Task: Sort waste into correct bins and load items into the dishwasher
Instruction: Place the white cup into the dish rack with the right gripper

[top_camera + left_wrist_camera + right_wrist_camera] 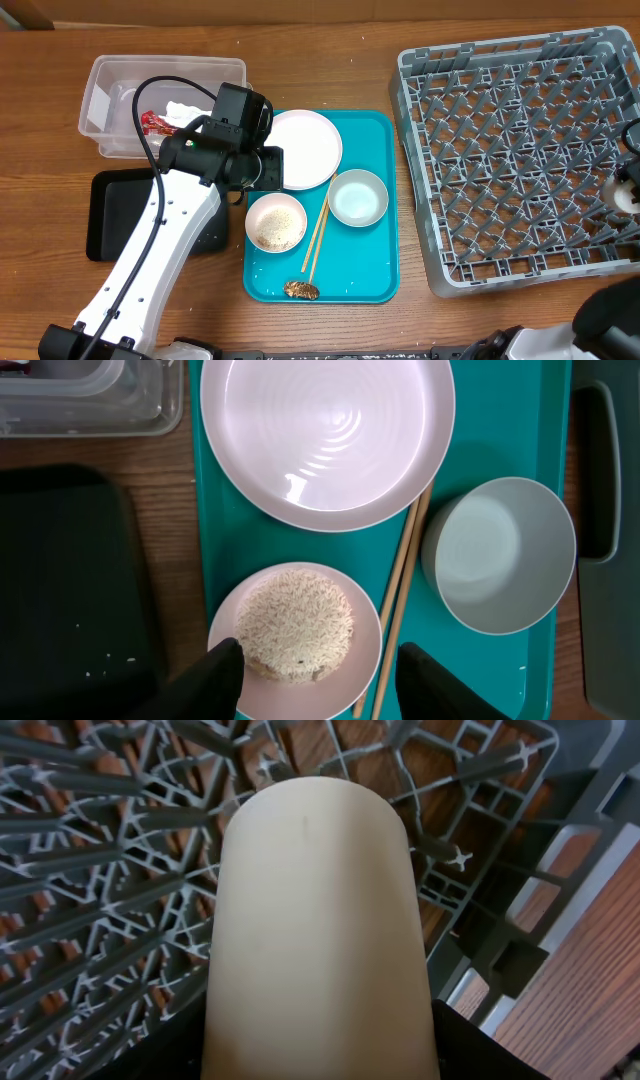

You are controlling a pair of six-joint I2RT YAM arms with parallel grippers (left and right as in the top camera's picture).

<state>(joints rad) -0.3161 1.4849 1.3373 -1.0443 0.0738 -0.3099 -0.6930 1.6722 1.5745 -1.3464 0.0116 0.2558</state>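
The left pincer [320,685] hangs spread over the rice bowl [295,630], one finger at each side of the bowl's near rim and touching nothing. The bowl sits on the tray [375,270] near its left edge. The plate [328,435] lies just beyond the bowl, and the chopsticks [400,590] run along its right, their far end tucked under the plate's rim. The empty bowl [500,555] stands right of the chopsticks. A brown scrap [301,290] lies at the tray's near edge, at the chopsticks' near end. Left of the tray are the black bin [120,215] and, farther back, the clear bin [165,100], which holds a red wrapper [155,122].

The right pincer [627,190] is pinching a cream cup [315,930] over the rack [520,150], close to its right wall. Tines stand thick to the cup's left. Bare surface [590,970] lies past the wall.
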